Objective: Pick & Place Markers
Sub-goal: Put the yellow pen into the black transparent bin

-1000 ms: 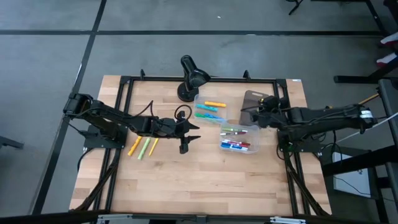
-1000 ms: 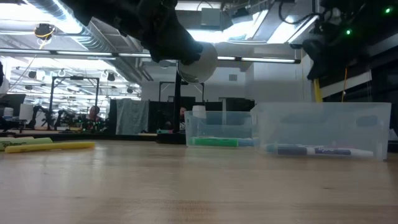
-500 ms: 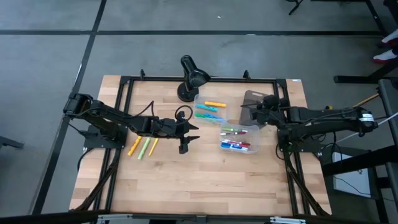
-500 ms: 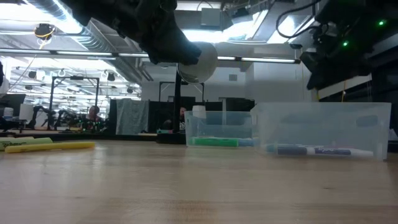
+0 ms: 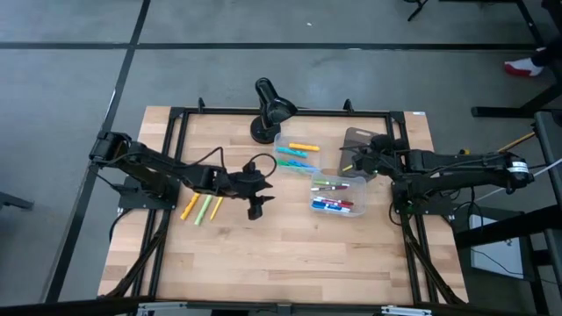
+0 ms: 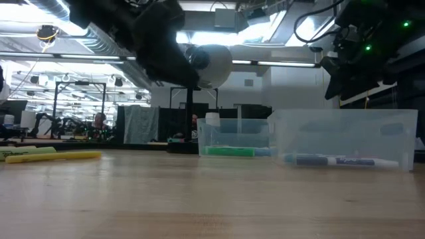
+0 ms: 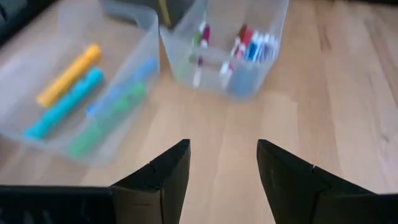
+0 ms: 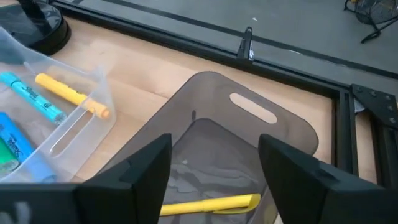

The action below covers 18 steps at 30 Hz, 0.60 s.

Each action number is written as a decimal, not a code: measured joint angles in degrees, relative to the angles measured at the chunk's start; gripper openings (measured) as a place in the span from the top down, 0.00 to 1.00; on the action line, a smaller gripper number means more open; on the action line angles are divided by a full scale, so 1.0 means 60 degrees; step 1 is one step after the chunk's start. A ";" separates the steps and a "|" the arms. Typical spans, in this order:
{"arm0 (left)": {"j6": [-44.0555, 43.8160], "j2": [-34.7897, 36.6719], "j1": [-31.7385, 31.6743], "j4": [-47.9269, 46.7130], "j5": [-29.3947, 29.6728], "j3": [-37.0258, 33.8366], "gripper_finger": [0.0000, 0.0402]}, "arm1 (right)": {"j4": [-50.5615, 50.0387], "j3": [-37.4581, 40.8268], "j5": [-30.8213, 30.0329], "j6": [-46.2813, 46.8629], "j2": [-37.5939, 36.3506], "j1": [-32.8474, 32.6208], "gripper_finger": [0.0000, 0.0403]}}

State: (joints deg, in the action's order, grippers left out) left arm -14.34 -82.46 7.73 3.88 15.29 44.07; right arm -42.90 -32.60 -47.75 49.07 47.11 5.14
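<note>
Inventory of my counter (image 5: 290, 254), nearest items first. Item: bare wooden counter on the near side, nothing on it. Item: three loose markers (image 5: 203, 207) lying side by side left of centre, one orange-yellow, one green, one yellow, unsorted, seen in the low view as yellow sticks (image 6: 53, 155) flat on the wood. Item: my left end effector (image 5: 255, 207), hanging just right of those three, fingers (image 7: 163, 174) spread and nothing between them; my judgement is that these three are its remaining work. Item: near clear bin (image 5: 337, 197), right of centre, holding a cluster of red, blue and green markers; counted as placed. Item: far clear bin (image 5: 297, 153), touching or just beside the near one, holding an orange-yellow marker and several teal, blue and green ones; counted as placed. Item: my right end effector (image 5: 358, 163), over the grey-brown tray (image 8: 249, 134) at the right rear, fingers (image 8: 140, 171) parted wide and empty. Item: one yellow marker (image 8: 208, 205) lying in that tray directly below my right fingers, apparently just delivered. Item: black desk lamp (image 5: 270, 107) at the rear edge. Tally: most markers binned, three on the counter outstanding, so the task looks well past halfway.
</note>
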 joint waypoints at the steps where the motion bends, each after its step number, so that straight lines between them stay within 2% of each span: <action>1: -0.0178 0.0000 0.0041 -0.0174 -0.0049 -0.0003 0.55 | 0.0023 0.0000 0.0049 -0.0065 0.0000 -0.0010 0.40; 9: -0.1107 0.0095 0.0472 -0.1410 -0.0311 -0.0002 0.55 | 0.0789 0.0000 0.0731 -0.1814 -0.0004 -0.0103 0.40; 14: -0.2244 0.0482 0.0722 -0.2940 -0.0013 0.0000 0.55 | 0.2019 0.0000 0.0791 -0.3142 -0.0004 -0.0629 0.40; 18: -0.3304 0.0772 0.0931 -0.4035 0.0439 0.0000 0.55 | 0.3013 0.0000 0.1320 -0.4310 -0.0004 -0.1294 0.40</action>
State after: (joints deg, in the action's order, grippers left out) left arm -34.16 -77.82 13.31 -20.33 17.92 44.07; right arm -24.82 -32.60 -39.83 23.21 47.09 -2.62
